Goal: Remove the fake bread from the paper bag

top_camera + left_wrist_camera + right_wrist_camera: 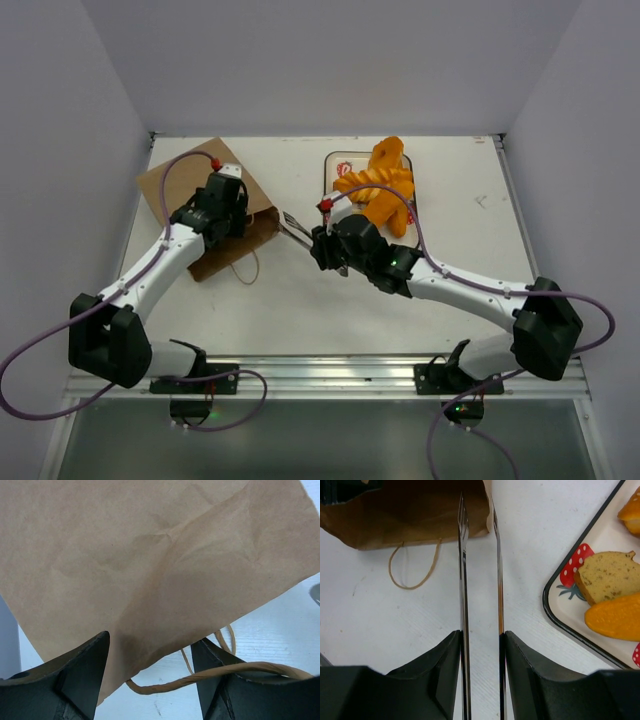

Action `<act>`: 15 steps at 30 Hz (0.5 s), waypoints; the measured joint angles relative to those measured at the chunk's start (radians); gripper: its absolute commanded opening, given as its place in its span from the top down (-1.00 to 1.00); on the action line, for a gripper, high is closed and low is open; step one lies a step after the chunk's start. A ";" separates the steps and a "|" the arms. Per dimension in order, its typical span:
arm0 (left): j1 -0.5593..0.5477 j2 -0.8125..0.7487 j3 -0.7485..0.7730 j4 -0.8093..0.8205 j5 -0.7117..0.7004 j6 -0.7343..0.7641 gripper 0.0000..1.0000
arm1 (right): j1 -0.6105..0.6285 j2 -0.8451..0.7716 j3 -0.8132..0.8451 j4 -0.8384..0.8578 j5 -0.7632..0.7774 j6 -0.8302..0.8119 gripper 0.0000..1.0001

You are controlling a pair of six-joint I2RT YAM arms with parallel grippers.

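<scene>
Fake bread (380, 185) heaped on strawberry tray (333, 160), 1 o'clock; pale slice (607, 577) distinct only from right wrist. Paper bag (185, 175), 10 o'clock, interior hidden. Left gripper (150, 645) spread over bag, empty. Right gripper (480, 635) clamps metal tongs (462, 570).

Likely a lab: plain white-walled test booth (300, 60)

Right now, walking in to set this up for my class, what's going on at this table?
The right hand is shut on metal tongs. Their tips hold nothing and reach toward the mouth of the paper bag, which lies open on its side on the table. The left hand sits over the bag with its fingers apart. Several pieces of fake bread already lie on the strawberry-print tray. Whether any bread is left inside the bag cannot be seen.
</scene>
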 measured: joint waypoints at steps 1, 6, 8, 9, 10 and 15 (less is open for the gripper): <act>0.007 0.004 0.000 0.000 0.002 0.000 -0.40 | -0.001 -0.011 -0.014 -0.001 -0.003 0.000 0.13; 0.025 0.016 0.000 0.001 0.010 0.000 -0.51 | -0.002 -0.066 -0.082 -0.007 -0.026 0.015 0.13; 0.025 0.015 0.000 0.001 0.018 0.000 -0.53 | -0.002 -0.086 -0.108 -0.008 -0.032 0.022 0.13; 0.025 0.014 0.000 0.001 0.022 0.000 -0.54 | -0.002 -0.094 -0.119 -0.008 -0.035 0.026 0.13; 0.025 0.014 0.000 0.001 0.026 0.000 -0.54 | -0.002 -0.100 -0.128 -0.008 -0.040 0.029 0.13; 0.025 -0.017 0.000 0.000 0.047 0.000 -0.55 | -0.002 -0.114 -0.167 -0.002 -0.061 0.043 0.13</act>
